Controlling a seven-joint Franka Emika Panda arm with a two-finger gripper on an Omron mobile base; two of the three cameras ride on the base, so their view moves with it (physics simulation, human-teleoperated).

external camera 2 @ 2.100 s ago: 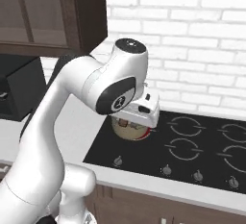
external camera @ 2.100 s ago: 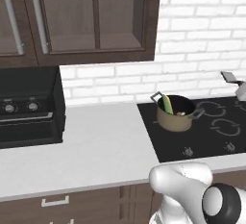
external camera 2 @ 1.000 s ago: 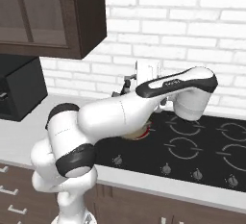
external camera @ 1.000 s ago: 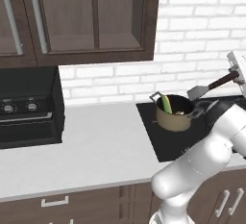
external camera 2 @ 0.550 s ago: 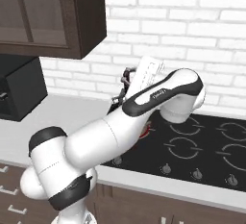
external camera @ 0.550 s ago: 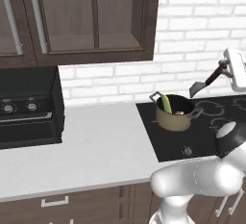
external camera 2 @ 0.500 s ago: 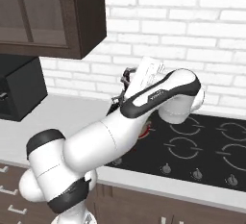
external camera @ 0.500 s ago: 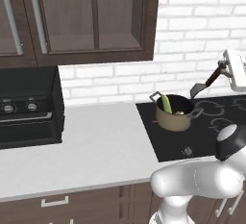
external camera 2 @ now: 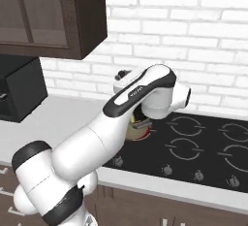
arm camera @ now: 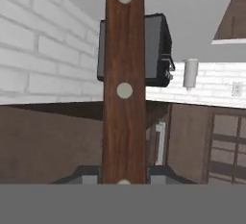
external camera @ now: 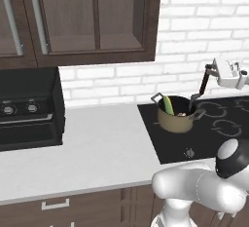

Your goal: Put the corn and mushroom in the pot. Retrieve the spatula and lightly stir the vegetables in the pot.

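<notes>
Pot (external camera: 176, 118) sits right of centre in left base view, on black cooktop (external camera: 219, 126), near its left edge. Corn (external camera: 168, 105) stands tilted inside pot, against left wall, top end above rim. Gripper (external camera: 212, 70) at right edge of frame, jaws clamped on spatula (external camera: 198, 90) handle. Spatula slants down-left, blade end dipped inside pot on right side. Hand view: brown riveted handle (arm camera: 125, 81) runs vertically through frame centre, between dark finger tips at bottom. Mushroom visible inside pot, at lower right of corn.
</notes>
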